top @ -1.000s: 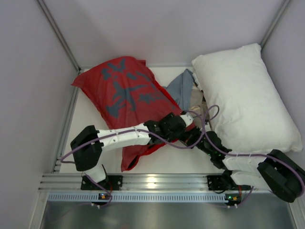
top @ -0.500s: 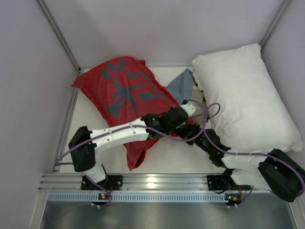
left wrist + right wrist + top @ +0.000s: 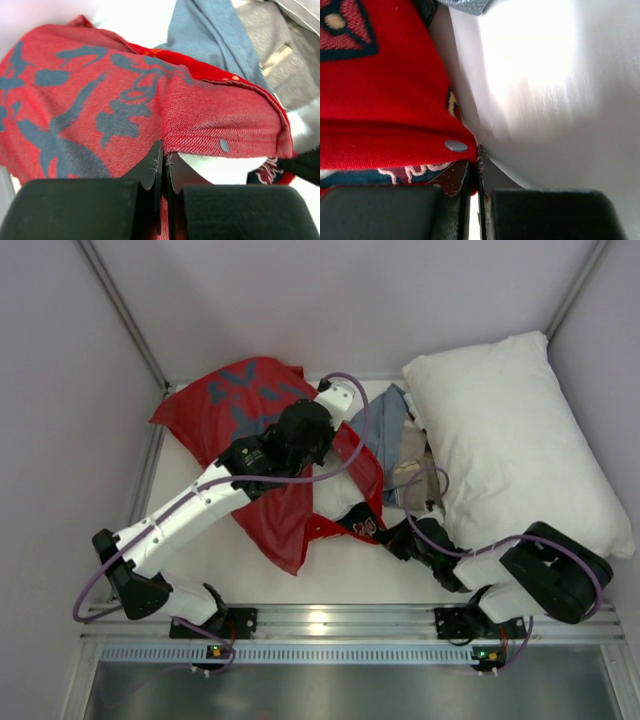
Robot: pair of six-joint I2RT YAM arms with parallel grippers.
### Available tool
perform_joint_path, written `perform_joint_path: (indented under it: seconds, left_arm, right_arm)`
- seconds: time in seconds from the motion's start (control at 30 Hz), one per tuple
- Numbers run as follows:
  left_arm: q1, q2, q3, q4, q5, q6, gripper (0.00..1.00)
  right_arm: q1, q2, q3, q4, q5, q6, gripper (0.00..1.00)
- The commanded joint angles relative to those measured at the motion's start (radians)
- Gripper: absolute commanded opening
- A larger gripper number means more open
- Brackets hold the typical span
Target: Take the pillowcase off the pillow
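Note:
The red pillowcase (image 3: 250, 420) with its grey-blue print lies at the back left, still over the pillow. A bare white part of the pillow (image 3: 345, 502) shows under the raised hem. My left gripper (image 3: 338, 420) is up over the case, shut on red fabric just behind the hem (image 3: 163, 150). The hem (image 3: 225, 137) stretches to the right with white pillow (image 3: 220, 170) below it. My right gripper (image 3: 388, 537) lies low at the near corner, shut on the case's red hem. The hem's snap shows beside the left finger.
A second, larger white pillow (image 3: 510, 440) fills the back right. A plain grey-blue cloth (image 3: 385, 425) and a beige cloth (image 3: 412, 465) lie between it and the case. Walls close in on three sides; an aluminium rail (image 3: 320, 620) runs along the front.
My left gripper has shut on the pillowcase and swung back and left, lifting and stretching the hem. The right gripper stayed shut and moved down.

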Motion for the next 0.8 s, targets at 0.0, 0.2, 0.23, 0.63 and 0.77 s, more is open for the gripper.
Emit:
perform_joint_path:
  seconds: [0.0, 0.2, 0.23, 0.63, 0.77]
  left_arm:
    - [0.022, -0.073, 0.063, 0.040, 0.072, 0.024, 0.00]
    - [0.022, -0.044, -0.005, 0.041, 0.324, 0.001, 0.00]
    - [0.022, -0.032, -0.003, 0.040, 0.331, -0.004, 0.00]
    - [0.016, 0.079, 0.052, 0.040, 0.446, -0.127, 0.00]
    - [0.011, 0.067, 0.081, 0.040, 0.490, -0.140, 0.00]
  right_arm:
    - [0.017, -0.054, -0.033, -0.098, 0.002, -0.105, 0.00]
    - [0.016, -0.436, 0.095, -0.510, 0.061, -0.320, 0.00]
    - [0.014, -0.490, 0.149, -0.573, 0.099, -0.346, 0.00]
    - [0.043, -0.638, 0.150, -0.483, -0.291, -0.204, 0.91]
    - [0.141, -0.541, 0.144, -0.374, -0.230, -0.066, 0.91]
